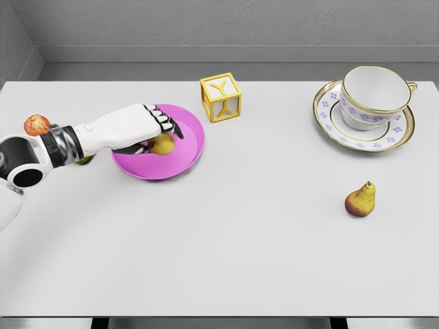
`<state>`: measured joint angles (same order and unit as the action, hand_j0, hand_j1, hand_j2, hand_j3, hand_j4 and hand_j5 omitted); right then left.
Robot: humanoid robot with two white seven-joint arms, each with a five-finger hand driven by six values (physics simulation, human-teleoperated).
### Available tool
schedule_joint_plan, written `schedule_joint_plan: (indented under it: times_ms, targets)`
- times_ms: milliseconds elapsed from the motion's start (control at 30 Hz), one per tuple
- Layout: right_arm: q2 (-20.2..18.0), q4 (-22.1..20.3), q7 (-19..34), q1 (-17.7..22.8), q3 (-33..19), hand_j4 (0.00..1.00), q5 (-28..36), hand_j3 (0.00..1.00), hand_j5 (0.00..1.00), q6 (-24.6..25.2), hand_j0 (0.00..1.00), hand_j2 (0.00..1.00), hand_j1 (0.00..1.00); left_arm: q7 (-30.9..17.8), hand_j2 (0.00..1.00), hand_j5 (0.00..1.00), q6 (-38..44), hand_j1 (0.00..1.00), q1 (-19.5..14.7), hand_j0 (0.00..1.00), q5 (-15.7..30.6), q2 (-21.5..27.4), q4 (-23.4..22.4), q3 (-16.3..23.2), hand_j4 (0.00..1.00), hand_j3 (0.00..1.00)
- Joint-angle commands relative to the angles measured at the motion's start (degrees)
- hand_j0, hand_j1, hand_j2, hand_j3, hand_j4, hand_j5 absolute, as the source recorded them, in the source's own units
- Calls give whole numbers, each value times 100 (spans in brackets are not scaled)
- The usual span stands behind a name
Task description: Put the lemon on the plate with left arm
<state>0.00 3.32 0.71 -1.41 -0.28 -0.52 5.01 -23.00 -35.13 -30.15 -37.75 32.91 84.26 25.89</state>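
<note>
White table (240, 260), grey textured wall (226, 20) behind, even light

Yellow letter block (221, 97), teacup (375, 92) on saucer (332, 123), pear (361, 200), apple (36, 125) on white table (240, 240).

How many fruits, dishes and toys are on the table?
Fruits: 3 – lemon under the left hand, apple, pear
Dishes: 3 – pink plate, cup, saucer
Toys: 1 – letter block
Total: 7
Something greenish shows by the arm, too hidden to count.
</note>
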Motion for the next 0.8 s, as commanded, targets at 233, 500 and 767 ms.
schedule_joint_plan:
  times_ms: [233,500,767]
  targets:
    - [0,2,-1,9,2,100,-1,100,100,0,100,100,100,6,86,86,13,86,-26,86,40,5,-15,-5,86,86]
    - [0,2,-1,9,2,100,-1,100,100,0,100,100,100,32,100,100,13,100,281,100,1340,1419,1127,-5,100,100]
    - [0,2,-1,0,2,100,-1,100,100,0,100,100,100,68,100,100,13,100,826,100,1701,2685,926,-251,100,100]
